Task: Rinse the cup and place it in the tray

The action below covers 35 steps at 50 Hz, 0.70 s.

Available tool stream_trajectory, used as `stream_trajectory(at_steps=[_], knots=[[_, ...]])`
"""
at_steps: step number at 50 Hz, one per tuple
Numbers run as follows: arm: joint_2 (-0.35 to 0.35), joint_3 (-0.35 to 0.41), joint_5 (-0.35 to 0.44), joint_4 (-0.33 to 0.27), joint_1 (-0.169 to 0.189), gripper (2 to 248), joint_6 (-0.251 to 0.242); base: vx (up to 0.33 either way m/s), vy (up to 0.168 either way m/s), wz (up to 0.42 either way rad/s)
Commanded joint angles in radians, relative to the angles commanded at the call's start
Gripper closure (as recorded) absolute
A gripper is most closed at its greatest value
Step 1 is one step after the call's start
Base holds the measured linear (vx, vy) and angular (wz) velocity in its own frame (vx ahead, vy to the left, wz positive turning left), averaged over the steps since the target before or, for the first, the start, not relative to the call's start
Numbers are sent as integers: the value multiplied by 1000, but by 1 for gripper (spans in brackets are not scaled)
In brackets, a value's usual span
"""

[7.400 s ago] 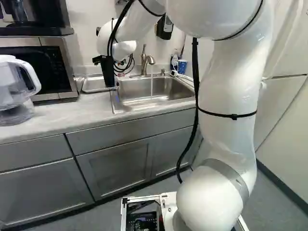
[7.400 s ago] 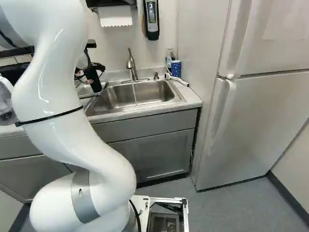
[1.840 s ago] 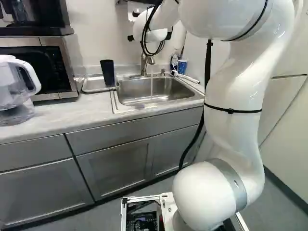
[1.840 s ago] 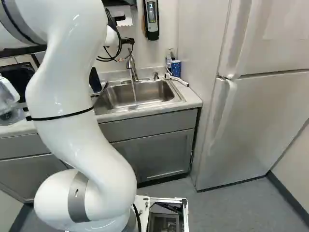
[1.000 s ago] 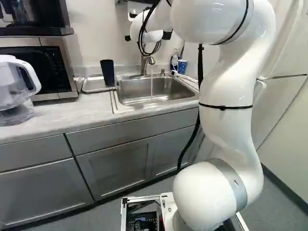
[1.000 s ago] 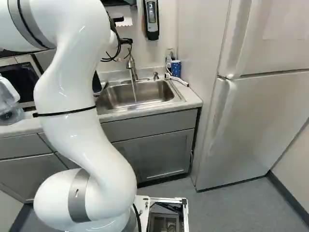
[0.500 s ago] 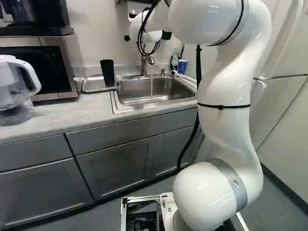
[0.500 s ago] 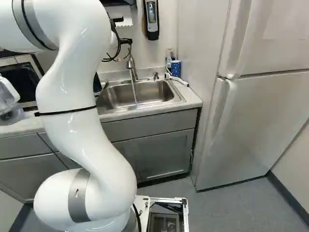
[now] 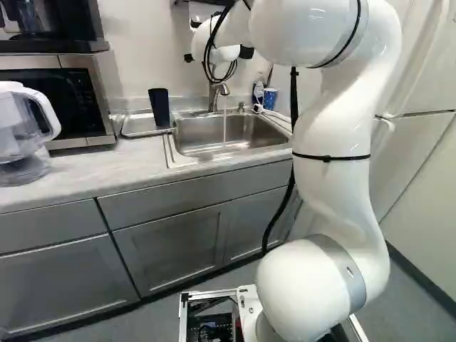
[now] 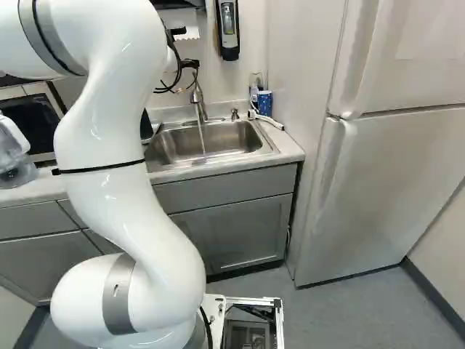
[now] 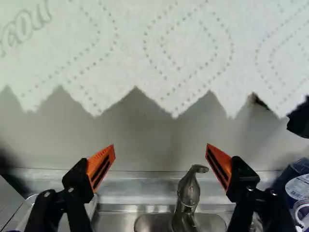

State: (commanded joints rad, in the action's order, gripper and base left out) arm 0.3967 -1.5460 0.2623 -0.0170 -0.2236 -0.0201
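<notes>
Cup (image 9: 159, 107) upright in tray (image 9: 135, 125), placing looks done; rinse can't be confirmed, water (image 9: 224, 128) running from tap (image 11: 188, 193), shutoff perhaps left; pincer (image 11: 160, 154) wide open, holding nothing.

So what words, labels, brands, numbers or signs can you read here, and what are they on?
No text reads whole.
Paper towel: grey lettering, running out of the wrist view.
Blue bottle, white label: too small.
Microwave control panel: too small.
Wall dispenser: too small.

cup (image 9: 159, 108): smooth, matt | sink (image 10: 234, 137): shiny metal | paper towel (image 11: 186, 58): dimpled
</notes>
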Motion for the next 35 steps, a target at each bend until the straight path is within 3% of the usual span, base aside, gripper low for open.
stream_trajectory(at_steps=[35], knots=[[14,-16,-34,0,1,3,0,0,0,0]])
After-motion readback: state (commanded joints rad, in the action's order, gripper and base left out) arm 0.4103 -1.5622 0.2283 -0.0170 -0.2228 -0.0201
